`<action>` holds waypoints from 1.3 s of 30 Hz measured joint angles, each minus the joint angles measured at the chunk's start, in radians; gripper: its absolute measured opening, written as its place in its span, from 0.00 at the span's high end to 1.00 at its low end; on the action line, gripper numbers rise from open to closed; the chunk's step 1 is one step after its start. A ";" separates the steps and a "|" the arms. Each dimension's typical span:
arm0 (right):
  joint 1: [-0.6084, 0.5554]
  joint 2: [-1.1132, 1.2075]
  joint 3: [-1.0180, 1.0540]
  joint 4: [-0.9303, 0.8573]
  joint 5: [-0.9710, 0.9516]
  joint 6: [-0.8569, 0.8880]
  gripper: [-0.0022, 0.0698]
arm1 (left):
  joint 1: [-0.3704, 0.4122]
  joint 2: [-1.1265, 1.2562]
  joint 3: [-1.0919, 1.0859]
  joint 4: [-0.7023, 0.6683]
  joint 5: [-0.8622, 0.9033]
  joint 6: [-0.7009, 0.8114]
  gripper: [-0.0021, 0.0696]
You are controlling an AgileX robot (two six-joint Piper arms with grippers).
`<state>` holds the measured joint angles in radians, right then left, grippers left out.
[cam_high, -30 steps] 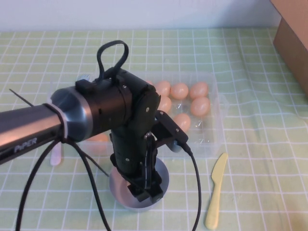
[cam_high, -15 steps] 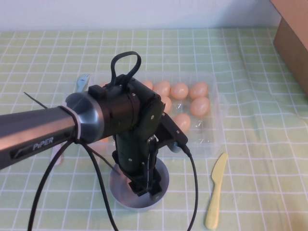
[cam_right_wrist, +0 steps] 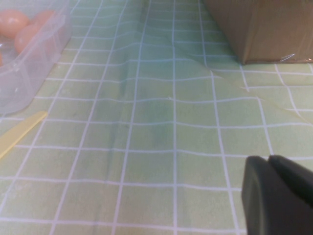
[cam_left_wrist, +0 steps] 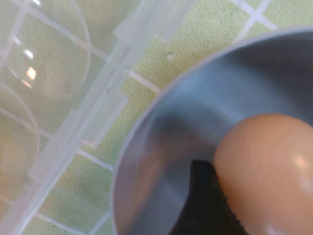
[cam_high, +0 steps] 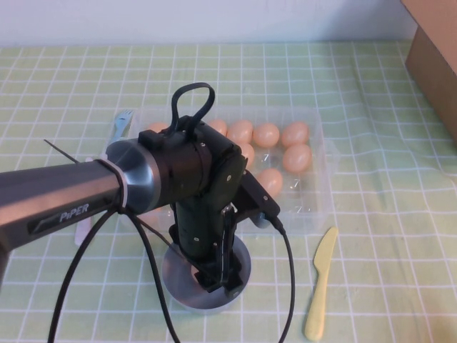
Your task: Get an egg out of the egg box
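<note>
My left gripper [cam_high: 218, 280] points down into the round grey-blue bowl [cam_high: 175, 277] at the front of the table. It is open at a peach-orange egg [cam_left_wrist: 266, 171], which sits low inside the bowl [cam_left_wrist: 156, 142]; one black finger [cam_left_wrist: 200, 200] is at its side. The clear plastic egg box [cam_high: 314, 207] stands just behind the bowl with several eggs [cam_high: 295, 157] in its cups, partly hidden by my arm. Its rim shows in the left wrist view [cam_left_wrist: 73, 122]. My right gripper [cam_right_wrist: 271, 164] is shut and empty, low over the green checked cloth, out of the high view.
A pale yellow plastic knife [cam_high: 319, 282] lies right of the bowl. A cardboard box [cam_high: 432, 50] stands at the back right. A light blue utensil [cam_high: 120, 123] and a white one [cam_high: 83, 232] lie left of the egg box. My left arm's cable hangs beside the bowl.
My left arm has shifted a little to the right and sunk slightly over the bowl, its gripper still open. The right arm has not visibly moved.
</note>
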<state>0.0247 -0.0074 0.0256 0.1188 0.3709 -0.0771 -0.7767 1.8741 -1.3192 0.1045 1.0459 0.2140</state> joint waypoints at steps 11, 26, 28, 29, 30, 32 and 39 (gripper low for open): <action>0.000 0.000 0.000 0.000 0.000 0.000 0.99 | 0.000 -0.021 0.002 0.000 0.000 0.000 0.26; 0.000 0.000 0.000 0.000 0.000 0.000 0.99 | -0.009 -0.527 0.127 -0.007 -0.096 -0.047 0.93; 0.000 0.000 0.000 0.000 0.000 0.000 0.99 | -0.009 -0.583 0.185 -0.009 -0.156 -0.060 0.95; 0.000 0.000 0.000 0.000 0.000 0.000 0.99 | -0.009 -0.620 0.225 -0.009 -0.195 -0.071 0.95; 0.000 0.000 0.000 0.000 0.000 0.000 0.99 | -0.009 -0.659 0.267 -0.011 -0.241 -0.079 0.96; 0.000 0.000 0.000 0.000 0.000 0.000 0.99 | -0.009 -0.732 0.349 -0.011 -0.333 -0.090 0.96; 0.000 0.000 0.000 0.000 0.000 0.000 0.99 | -0.009 -0.997 0.660 -0.011 -0.669 -0.198 0.97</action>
<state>0.0247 -0.0074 0.0256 0.1188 0.3709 -0.0771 -0.7860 0.8771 -0.6595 0.0931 0.3772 0.0160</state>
